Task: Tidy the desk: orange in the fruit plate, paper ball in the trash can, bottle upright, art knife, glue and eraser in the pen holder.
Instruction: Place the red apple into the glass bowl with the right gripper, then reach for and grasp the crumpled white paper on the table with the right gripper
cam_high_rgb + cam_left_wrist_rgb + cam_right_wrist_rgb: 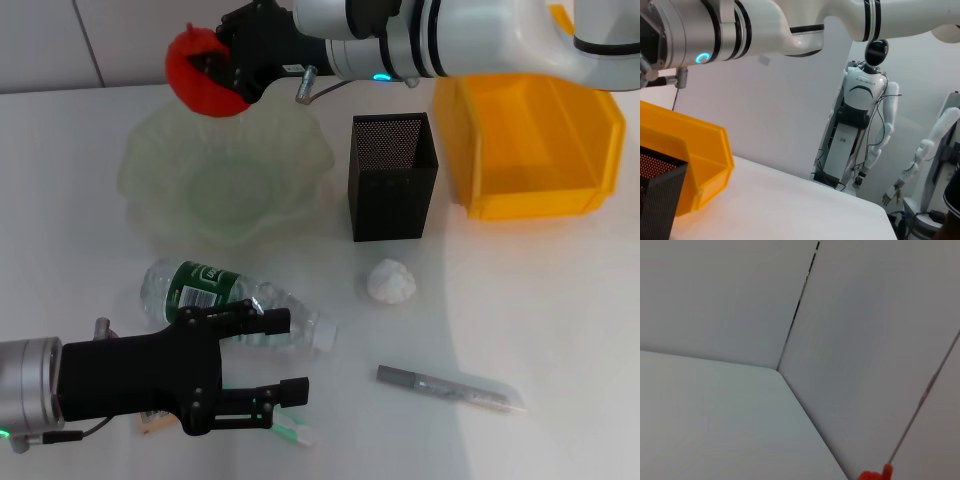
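Two pincers | right pincer (222,70) pinches orange (198,72) above far rim of fruit plate (150,170) below it | risk: released here, orange rolls off rim | left pincer (262,372) spread beside bottle (215,300)

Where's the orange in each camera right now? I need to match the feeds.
Head view: the orange is top left, held in the right hand, above the far rim of the fruit plate.
Left wrist view: not in it; only the trash can and the pen holder show.
Right wrist view: a red-orange sliver at the bottom edge, probably the orange.
Shared landmark: the yellow trash can, in the head and left wrist views.
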